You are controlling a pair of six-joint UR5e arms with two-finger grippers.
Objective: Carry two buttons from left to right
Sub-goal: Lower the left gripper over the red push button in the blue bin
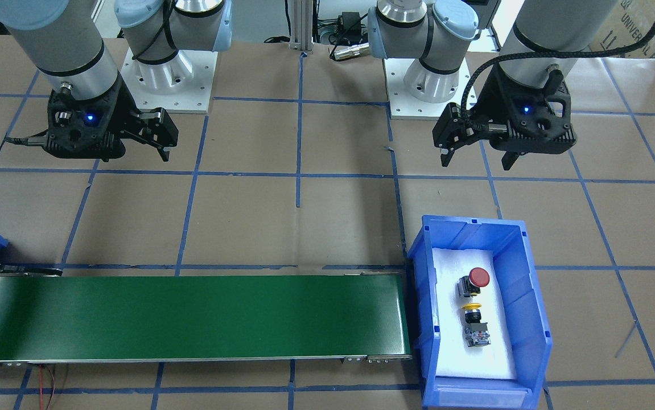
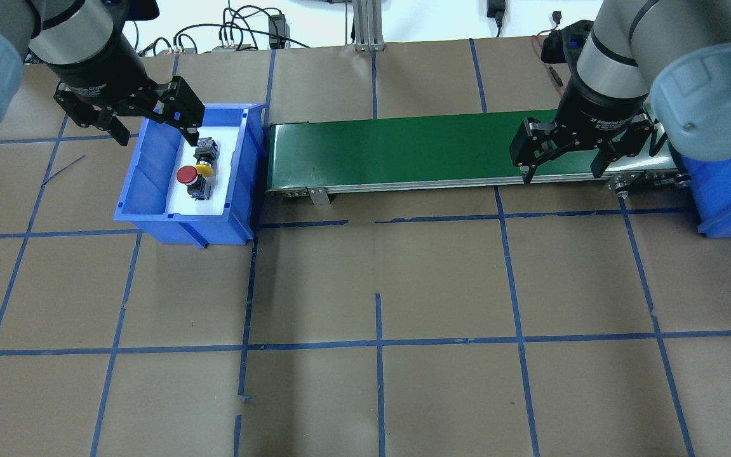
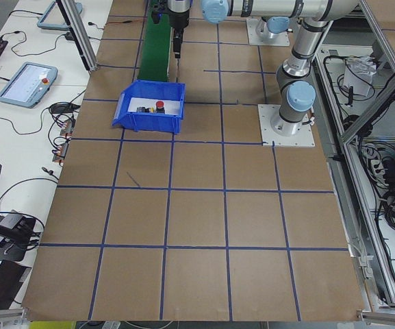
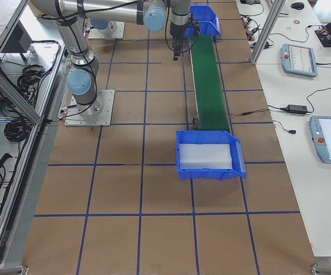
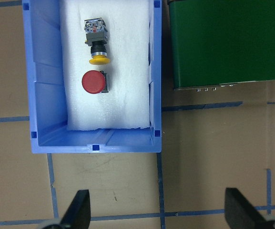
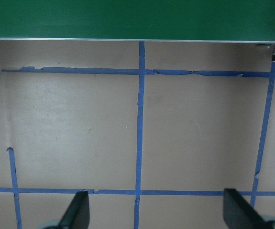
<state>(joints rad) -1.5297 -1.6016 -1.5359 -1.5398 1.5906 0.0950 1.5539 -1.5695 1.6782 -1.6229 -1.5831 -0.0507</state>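
Nothing carried over yet: the red button [image 1: 478,277] and yellow button [image 1: 474,320] both sit on the foam [image 1: 447,341] in the left bin [image 1: 534,302], maybe touching. Left gripper [image 2: 157,139] hovers wide apart near that bin, empty; right gripper [image 2: 561,175] gapes empty by the conveyor [image 2: 403,149]. Both transfers remain.

light: bright, even, overhead | shadows: soft, faint | focus: sharp | glare: slight on white foam

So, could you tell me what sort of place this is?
Probably a robotics lab or test cell: two robot arms bolted to a tape-gridded table, a green conveyor between blue bins, and teach pendants on the side benches.
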